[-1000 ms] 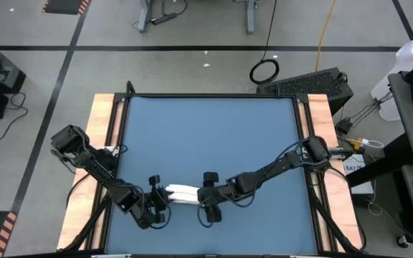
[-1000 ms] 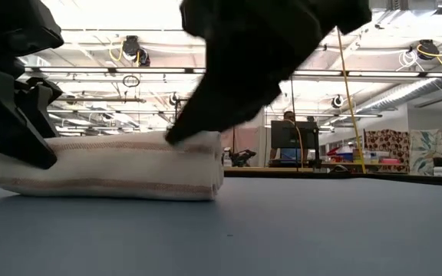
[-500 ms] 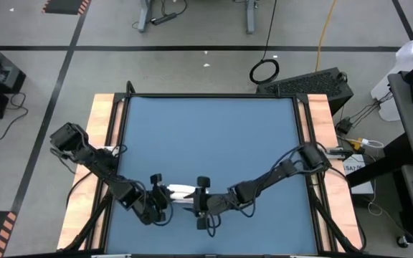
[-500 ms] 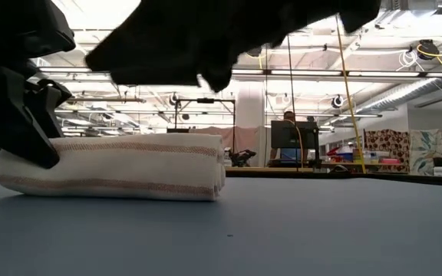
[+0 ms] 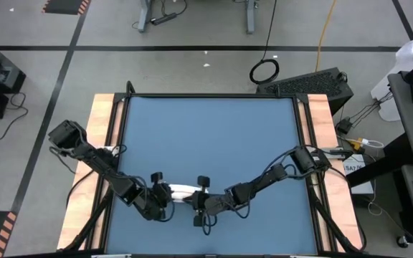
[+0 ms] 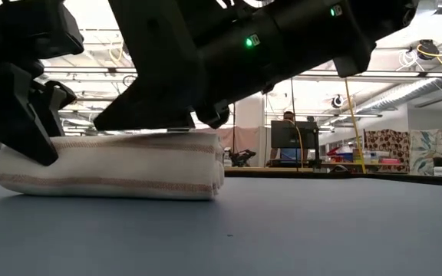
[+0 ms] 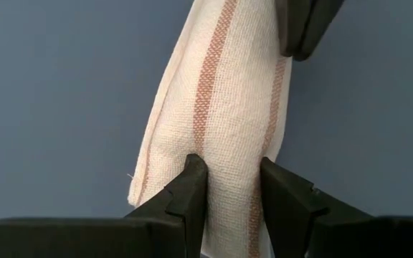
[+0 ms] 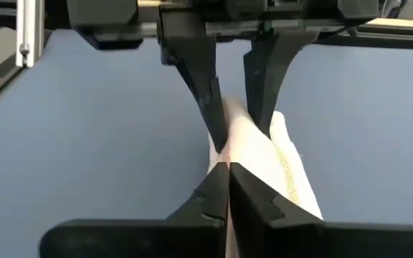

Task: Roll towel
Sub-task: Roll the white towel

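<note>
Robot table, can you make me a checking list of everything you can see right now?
Surface: blue table, wooden side rails.
Job's things: towel rolled into a log near the front edge.
Clutter: nothing seen on the table.
Grippers: left gripper pinching one end of the towel; right gripper shut over the middle, fingers together.
Cables: coiled cable on the floor; yellow cord hanging behind.
Surroundings: workshop floor, monitor and benches beyond.

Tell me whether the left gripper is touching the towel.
Touching. The left wrist view shows the left gripper with both fingers pressed into the rolled towel, cloth pinched between them.
</note>
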Tool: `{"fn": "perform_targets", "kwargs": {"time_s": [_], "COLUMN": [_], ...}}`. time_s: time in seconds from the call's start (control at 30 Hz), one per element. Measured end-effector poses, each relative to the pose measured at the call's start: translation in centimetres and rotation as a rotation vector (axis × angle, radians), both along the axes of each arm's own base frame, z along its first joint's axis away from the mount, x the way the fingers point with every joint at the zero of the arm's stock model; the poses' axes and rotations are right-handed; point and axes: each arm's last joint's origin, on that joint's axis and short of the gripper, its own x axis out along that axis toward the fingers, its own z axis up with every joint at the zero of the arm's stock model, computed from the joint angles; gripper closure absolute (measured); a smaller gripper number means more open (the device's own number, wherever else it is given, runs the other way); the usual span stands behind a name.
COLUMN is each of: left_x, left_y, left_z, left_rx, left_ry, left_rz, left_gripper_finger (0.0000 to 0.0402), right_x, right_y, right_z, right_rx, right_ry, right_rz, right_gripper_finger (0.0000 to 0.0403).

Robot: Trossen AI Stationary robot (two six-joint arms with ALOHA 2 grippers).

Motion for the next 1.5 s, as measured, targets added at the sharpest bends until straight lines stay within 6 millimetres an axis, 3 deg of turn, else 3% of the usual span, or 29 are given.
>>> {"fn": "perform_targets", "kwargs": {"time_s": [0.3, 0.47, 0.67, 0.9, 1.03, 1.23, 1.5], "left_x": [0.5, 0.5, 0.5, 0.7, 0.8, 1.1, 1.3], "left_y": [0.7, 0.9, 0.9, 0.8, 0.9, 1.2, 1.4], "left_z": [-0.1, -0.1, -0.1, -0.1, -0.1, -0.1, -0.1], "left_rx": [-0.040, -0.049, -0.053, -0.075, -0.088, -0.123, -0.152], "left_ry": [0.046, 0.056, 0.053, 0.045, 0.050, 0.067, 0.085], "left_rz": [0.011, 0.010, 0.014, 0.014, 0.015, 0.015, 0.013], "left_gripper_finger": [0.0281, 0.0281, 0.0281, 0.0281, 0.0281, 0.0281, 0.0281], "right_x": [-0.9, -1.8, -5.0, -7.8, -7.4, -5.1, -4.1], "right_y": [-1.0, -1.1, -1.6, -3.1, -2.8, -1.9, -1.7], "right_z": [-0.9, 1.2, 4.4, 1.8, -0.1, -2.4, -1.7], "right_rx": [0.079, 0.128, 0.075, 0.202, 0.289, 0.304, 0.233], "right_ry": [-0.045, 0.017, 0.013, -0.153, -0.235, -0.238, -0.269], "right_rz": [0.065, 0.159, 0.175, 0.082, 0.074, 0.054, 0.066], "right_gripper_finger": [0.0393, 0.0393, 0.0393, 0.0393, 0.0393, 0.0393, 0.0393]}}
